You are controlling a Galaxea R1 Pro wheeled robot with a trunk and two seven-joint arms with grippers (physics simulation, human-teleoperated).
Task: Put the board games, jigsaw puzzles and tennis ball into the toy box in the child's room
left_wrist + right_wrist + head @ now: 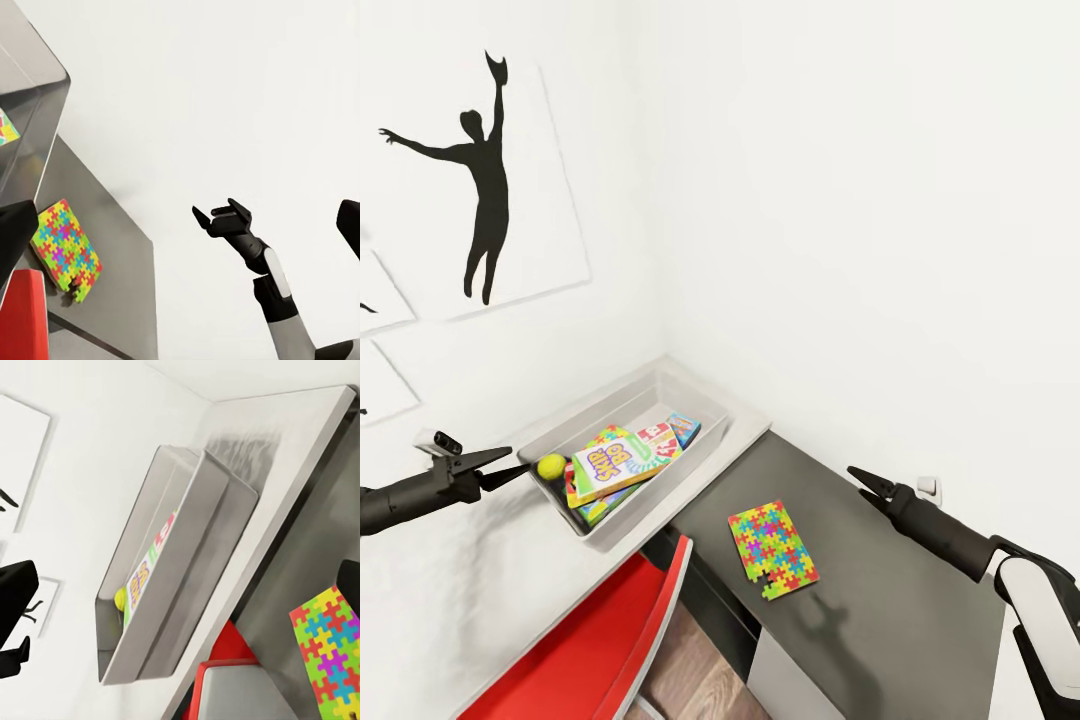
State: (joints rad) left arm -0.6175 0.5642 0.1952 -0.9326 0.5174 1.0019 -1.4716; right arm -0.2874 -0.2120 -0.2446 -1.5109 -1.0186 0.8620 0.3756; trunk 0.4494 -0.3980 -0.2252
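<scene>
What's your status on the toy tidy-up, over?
Left gripper and right gripper open, empty. Toy box holds games, ball. One jigsaw puzzle still out. Nothing blocking.

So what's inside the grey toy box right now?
The toy box holds the tennis ball, the Skip-Bo game on top, and two smaller game boxes behind it. A colourful edge pokes out underneath; what it belongs to is covered.

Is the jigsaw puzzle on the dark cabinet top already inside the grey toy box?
No, the jigsaw puzzle lies flat on the dark cabinet top, outside the toy box.
</scene>
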